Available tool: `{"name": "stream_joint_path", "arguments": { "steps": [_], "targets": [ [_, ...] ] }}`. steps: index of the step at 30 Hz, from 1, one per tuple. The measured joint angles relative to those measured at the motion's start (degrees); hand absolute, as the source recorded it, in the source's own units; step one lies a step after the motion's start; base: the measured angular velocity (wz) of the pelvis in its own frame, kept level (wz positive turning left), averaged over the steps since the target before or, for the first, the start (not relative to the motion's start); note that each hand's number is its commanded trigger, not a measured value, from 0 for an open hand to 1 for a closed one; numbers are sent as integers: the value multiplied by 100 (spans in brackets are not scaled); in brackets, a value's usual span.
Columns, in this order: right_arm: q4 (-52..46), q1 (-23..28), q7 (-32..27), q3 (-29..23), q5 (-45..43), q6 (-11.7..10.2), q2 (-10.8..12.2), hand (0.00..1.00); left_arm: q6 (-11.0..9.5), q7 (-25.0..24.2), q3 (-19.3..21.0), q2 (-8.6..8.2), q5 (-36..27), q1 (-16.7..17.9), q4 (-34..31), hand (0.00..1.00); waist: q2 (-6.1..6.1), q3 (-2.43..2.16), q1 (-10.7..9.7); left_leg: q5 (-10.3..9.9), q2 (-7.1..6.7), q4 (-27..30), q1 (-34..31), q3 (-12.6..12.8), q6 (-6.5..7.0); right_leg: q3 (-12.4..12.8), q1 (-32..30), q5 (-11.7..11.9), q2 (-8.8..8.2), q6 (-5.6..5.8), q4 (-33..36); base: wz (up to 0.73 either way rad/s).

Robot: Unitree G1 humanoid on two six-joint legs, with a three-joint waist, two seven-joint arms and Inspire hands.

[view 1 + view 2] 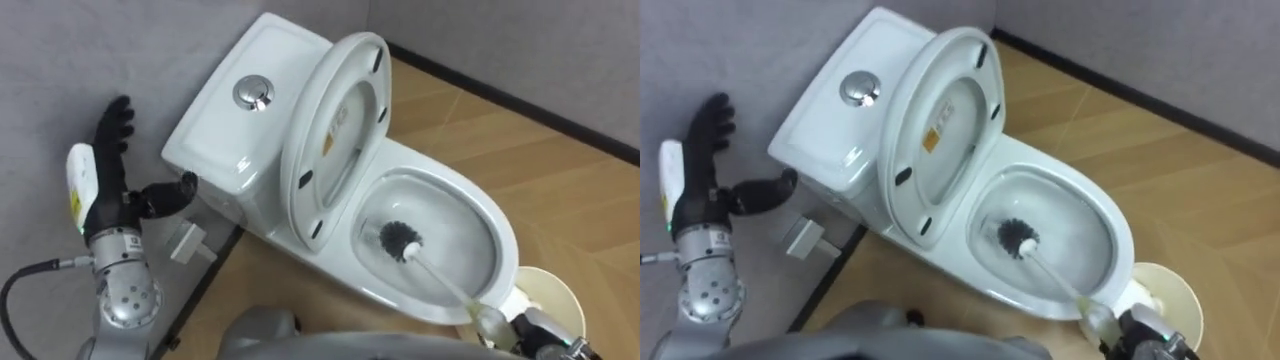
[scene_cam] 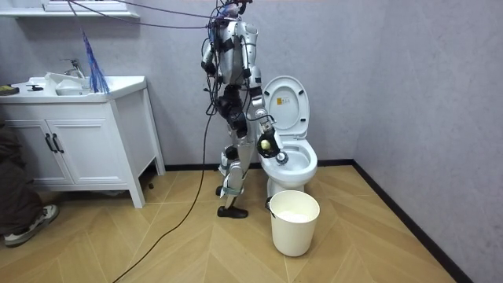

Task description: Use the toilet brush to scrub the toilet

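1. Toilet brush [image 1: 425, 262] stood in the toilet bowl [image 1: 503, 232], its dark bristle head low against the bowl's inner wall, well out ahead of the right hand's fingers.
2. The robot's right hand [image 1: 538, 330], at the bowl's near rim, was curled round the end of the pale handle, with much of the hand cut off by the frame's edge.
3. From those fingers the handle ran forward and to the robot's left, sloping down into the bowl. Its long axis pointed from the grip towards the raised seat [image 1: 335, 140].
4. The left hand [image 1: 105, 185] was held up well apart from the brush, beside the tank [image 1: 225, 135]. Its fingers were straight, the thumb stuck out, and it gripped nothing.
5. The right hand was plainly the nearer and the one placed to scrub. The coming strokes would probably sweep the head round the bowl wall, away from its fingers and back.
6. A white bucket [image 1: 555, 290] sat on the floor just beside the right hand's fingers.
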Motion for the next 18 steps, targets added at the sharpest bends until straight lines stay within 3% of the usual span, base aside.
{"name": "stream_joint_path", "arguments": {
  "steps": [4, 9, 11, 12, 16, 18],
  "targets": [
    [-1, 18, 274, 5, -318, 57, 13, 100, -73, -2, -29, 7, 719, -275, 0, 0, -34, 9, -4, 0, -1, -1, 32, 9, 0, 8, 23, 0, 0, -1, 0, -1],
    [-27, 51, 472, 3, -444, 179, 67, 100, -62, -46, -381, 190, 771, -379, 271, 0, -132, 12, -151, 0, 8, -56, 203, 71, 0, 102, 168, 8, 30, 0, -121, -5],
    [-118, 75, 581, -9, -447, 227, 105, 100, -9, -193, -608, 218, 772, -386, 463, 0, -182, -46, -185, 0, 24, -62, 216, 84, 0, 152, 197, 49, 67, -7, -200, -7],
    [-140, 74, 601, -9, -445, 227, 109, 100, -4, -239, -649, 222, 770, -390, 498, 0, -187, -50, -187, 0, 32, -62, 220, 96, 0, 164, 201, 62, 75, -9, -196, -13],
    [-326, 28, 627, -10, -482, 228, 97, 100, 88, -536, -917, 363, 769, -391, 658, 0, -281, -12, -264, -1, 48, -58, 246, 146, 0, 228, 195, 84, 82, -15, -172, -9],
    [-329, -50, 620, -6, -471, 240, 88, 100, 87, -688, -1021, 429, 768, -450, 798, 0, -264, -7, -290, -2, 47, -58, 233, 164, 1, 234, 181, 105, 81, -12, -174, -2]
  ]
}}
